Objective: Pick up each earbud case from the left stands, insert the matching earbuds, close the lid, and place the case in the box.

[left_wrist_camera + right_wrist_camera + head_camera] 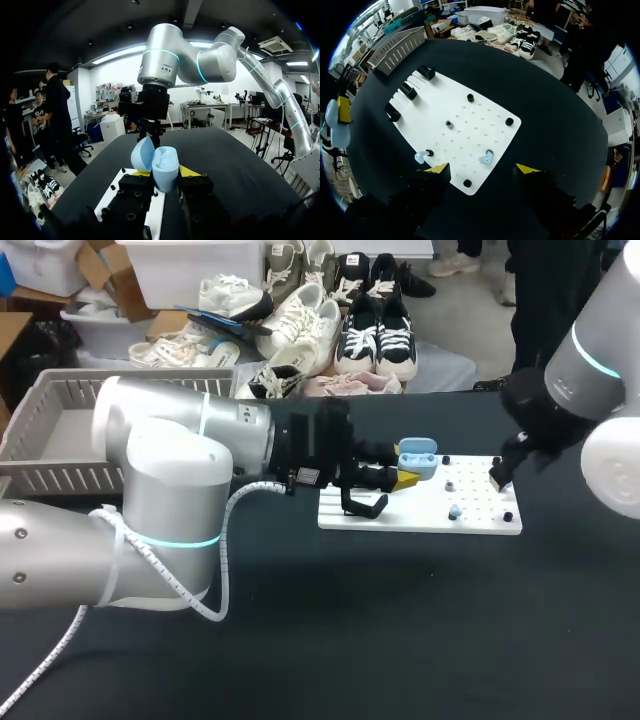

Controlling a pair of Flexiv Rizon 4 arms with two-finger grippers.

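Nearest, the left arm (170, 470), stretched in from the left over the dark counter (400, 640). At its end, the left pincer (408, 478), pressed from two sides on a pale blue case (417, 458), one yellow tip against each flank. Case held upright in the air above the left half of the white board (400, 518), with the lid (142, 154) swung open and leaning to one side of the body. Board flat on the counter, dotted with small holes and a handful of black pegs (509, 121). Two pale blue earbuds (486, 158) standing in pegs on the board, apart from each other, near the edge just ahead of the right pincer (482, 170). Right pincer spread wide, hanging over the board's right end, yellow tips well apart. Right arm (600, 390) coming in from the right. At the board's opposite end, three black stands (409, 91) in a row along the edge, near the held case. Farthest back, at the counter's far left, a grey slatted basket (60, 440), well apart from the board, behind the left arm.
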